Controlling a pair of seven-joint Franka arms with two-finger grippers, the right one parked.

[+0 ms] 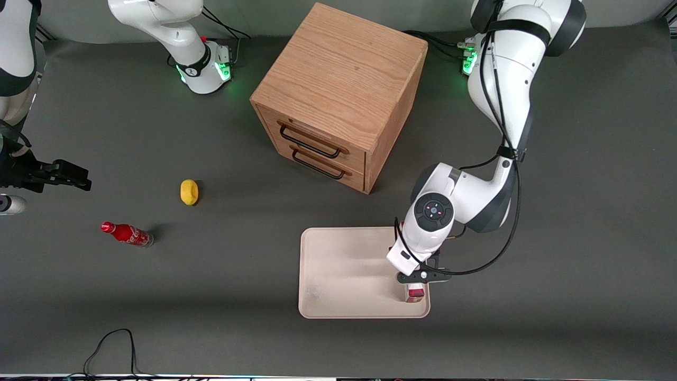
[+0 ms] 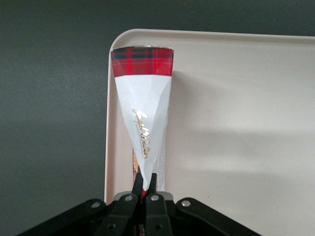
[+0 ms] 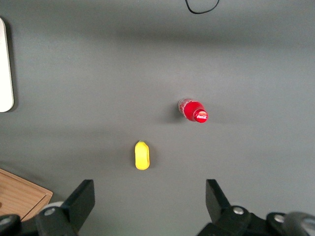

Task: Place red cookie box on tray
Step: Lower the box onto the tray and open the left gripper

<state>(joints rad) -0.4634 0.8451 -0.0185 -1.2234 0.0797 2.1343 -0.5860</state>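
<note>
On the dark desk, the tray [image 1: 344, 275] carries the red cookie box [image 2: 141, 98] at its corner; only the wrist view shows the gripper [image 2: 146, 183] pinching it.

Glossy paper-wrapped red cookie box [image 2: 141, 93], smooth matt plastic tray [image 2: 236, 123], black gripper [image 2: 145, 186].

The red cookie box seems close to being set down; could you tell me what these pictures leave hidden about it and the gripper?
- Front view: the working arm's wrist covers most of the red cookie box; only its end shows at the tray corner.
- Left wrist view: the gripper holds the box, but the box's own body hides whether its end rests on the tray or hangs just above.
- Right wrist view: neither box nor gripper appears; only a sliver of the tray's edge shows.
</note>
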